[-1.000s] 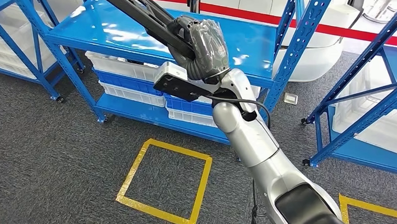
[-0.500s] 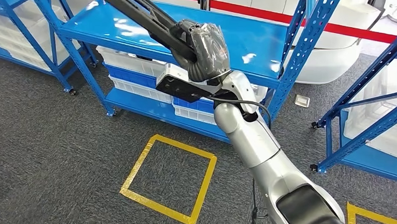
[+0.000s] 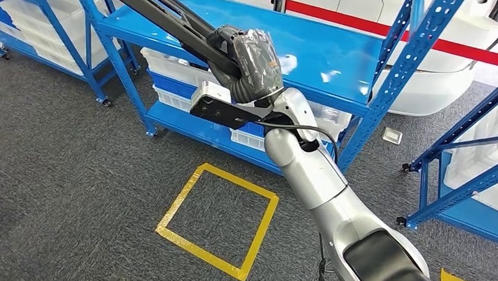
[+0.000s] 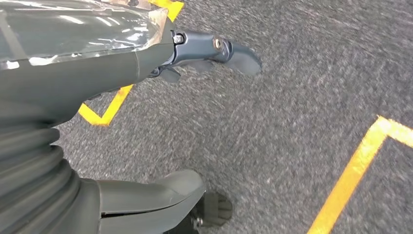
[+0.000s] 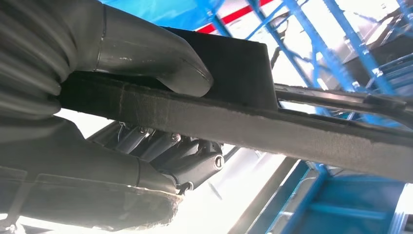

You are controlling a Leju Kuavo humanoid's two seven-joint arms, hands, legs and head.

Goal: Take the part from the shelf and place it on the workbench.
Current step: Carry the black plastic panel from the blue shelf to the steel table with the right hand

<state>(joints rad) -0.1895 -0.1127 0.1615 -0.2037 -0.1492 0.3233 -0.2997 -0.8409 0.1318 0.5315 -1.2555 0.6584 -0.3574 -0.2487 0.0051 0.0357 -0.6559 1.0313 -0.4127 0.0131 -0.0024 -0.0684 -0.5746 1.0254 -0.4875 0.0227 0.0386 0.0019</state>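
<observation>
Long black part [image 3: 169,16] gripped in right hand [image 3: 252,59], thumb [image 5: 146,53] over and fingers [image 5: 190,156] curled under it, held in air above blue shelf [image 3: 324,55]; left hand [image 4: 146,58] hangs released over grey carpet [image 4: 292,122].

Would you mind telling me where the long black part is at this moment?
The long black part is gripped in the right hand, held up in front of the blue shelf and running toward the upper left of the head view.

Long black part [image 3: 169,16], slanted, above the blue shelf [image 3: 312,55], apparently rough-edged.
</observation>
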